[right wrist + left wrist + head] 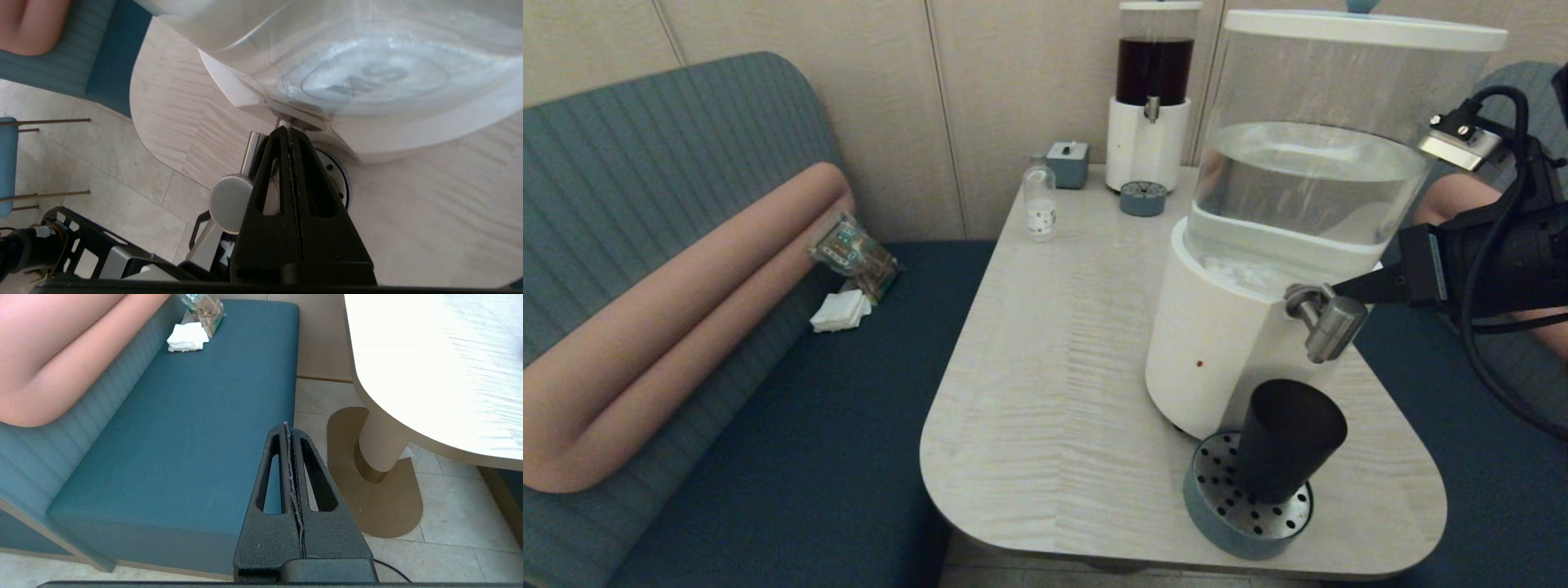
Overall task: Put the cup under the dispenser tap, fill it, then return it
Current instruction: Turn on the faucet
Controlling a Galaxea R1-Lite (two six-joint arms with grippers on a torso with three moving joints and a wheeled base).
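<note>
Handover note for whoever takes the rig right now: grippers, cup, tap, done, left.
Right gripper: shut, empty, tip at the back of the tap, on the big water dispenser.
Left gripper: shut, empty, parked low beside the table, over the bench seat.
Cup: upright on the round drip tray, below the tap spout.
Done: cup placed under the tap.
Left: no water stream visible, and the cup's fill level cannot be told. Work the tap, fill, shut it off, then return the cup.
</note>
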